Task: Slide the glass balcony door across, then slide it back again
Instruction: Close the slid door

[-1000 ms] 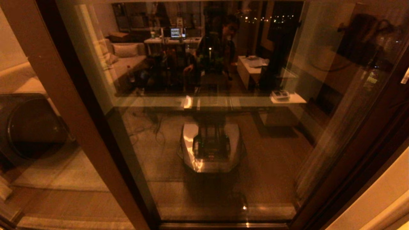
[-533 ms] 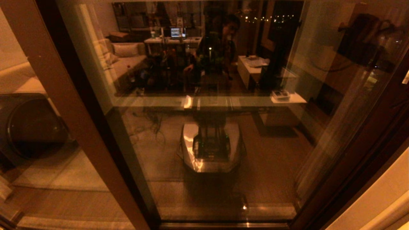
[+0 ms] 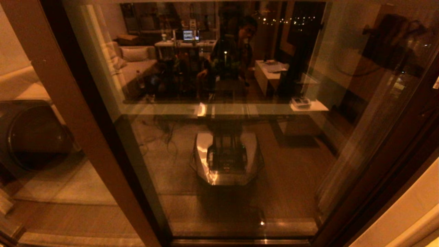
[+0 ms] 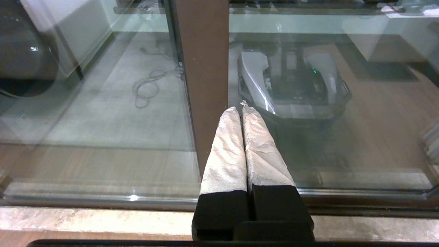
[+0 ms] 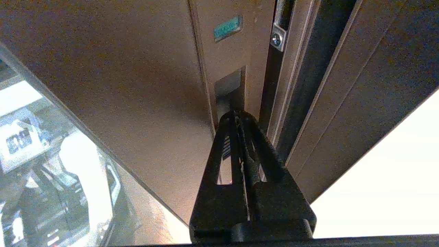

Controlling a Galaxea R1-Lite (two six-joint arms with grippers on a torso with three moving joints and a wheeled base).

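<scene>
The glass balcony door (image 3: 223, 154) fills the head view, its reflective pane mirroring the room and my own base. Its wide reddish-brown stile (image 3: 387, 164) runs down the right side. In the right wrist view the stile (image 5: 137, 68) carries a dark recessed handle slot (image 5: 230, 85). My right gripper (image 5: 236, 115) is shut, its black tips resting at the slot's lower end. My left gripper (image 4: 240, 109) is shut too, its white-wrapped fingers (image 4: 226, 154) held just in front of the plain brown post (image 4: 205, 68) of the other panel. Neither gripper shows in the head view.
Behind the left panel sits a dark round-fronted appliance (image 3: 31, 137). A small metal fitting with a screw (image 5: 277, 37) sits on the fixed frame beside the stile. A pale wall (image 3: 411, 219) closes the right side. The floor track (image 3: 240, 242) and a stone sill (image 4: 103, 219) run along the bottom.
Hardly anything differs. The door's frame edges have crept a touch to the right, and the reflected person has shifted slightly.
</scene>
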